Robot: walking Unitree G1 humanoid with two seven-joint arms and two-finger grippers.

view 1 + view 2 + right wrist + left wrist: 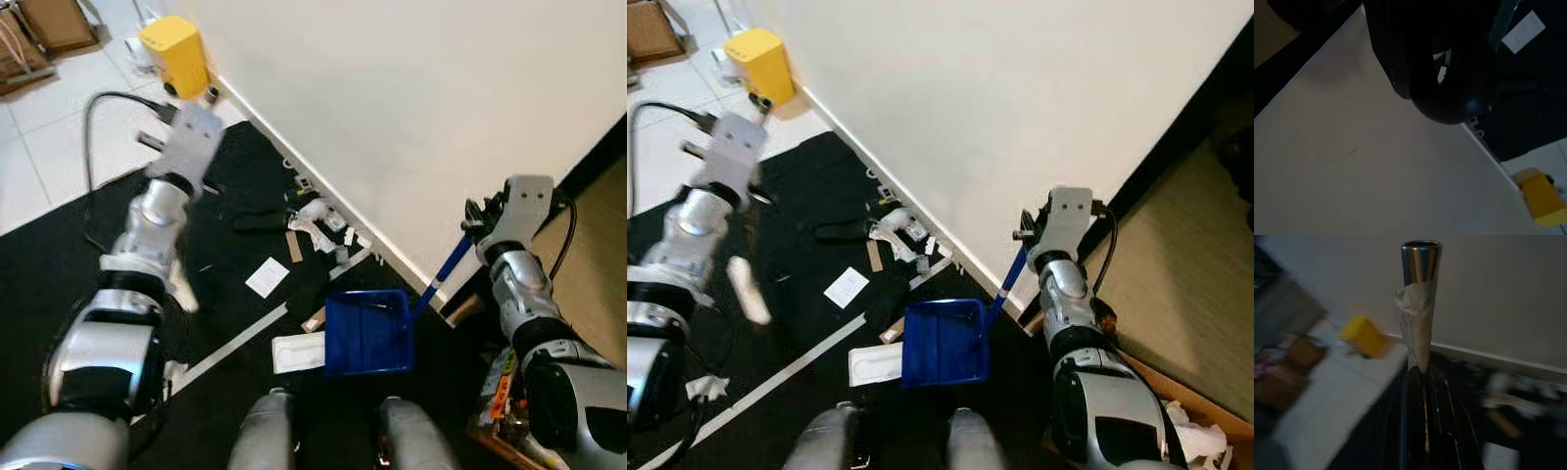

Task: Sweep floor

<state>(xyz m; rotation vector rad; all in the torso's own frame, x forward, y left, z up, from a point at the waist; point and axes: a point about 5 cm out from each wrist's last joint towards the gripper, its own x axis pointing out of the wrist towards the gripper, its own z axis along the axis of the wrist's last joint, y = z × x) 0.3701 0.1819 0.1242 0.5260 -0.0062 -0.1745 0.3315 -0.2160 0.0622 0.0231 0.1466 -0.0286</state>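
Nearest the camera, the robot's two grey knees [333, 431] are seen at the bottom edge, standing on a black floor mat [49, 264]. Just ahead of them a blue dustpan [367, 333] lies flat on the mat, with a flat white piece of packaging [297, 352] touching its left side. The dustpan's blue handle [443, 274] rises diagonally to the right gripper [480, 223], which is closed around the handle's upper end beside the white wall [411, 108].

A white strip [240, 341] runs across the mat left of the dustpan, and a white square of paper [266, 277] lies beyond it. Further on, scattered litter [318, 230] (scraps of white paper, cardboard and a dark object) is gathered along the foot of the wall.

On the left, the silver left arm [147, 245] is stretched forward over the mat. In the left wrist view, the left gripper [1425, 431] is clamped on a metal broom pole [1420, 264], whose upper part is wrapped in brownish tape; the picture is blurred.

Farthest away, a yellow bin [174, 54] stands on pale floor tiles [59, 137] against the wall, with brown cardboard [39, 29] beyond it in the corner.
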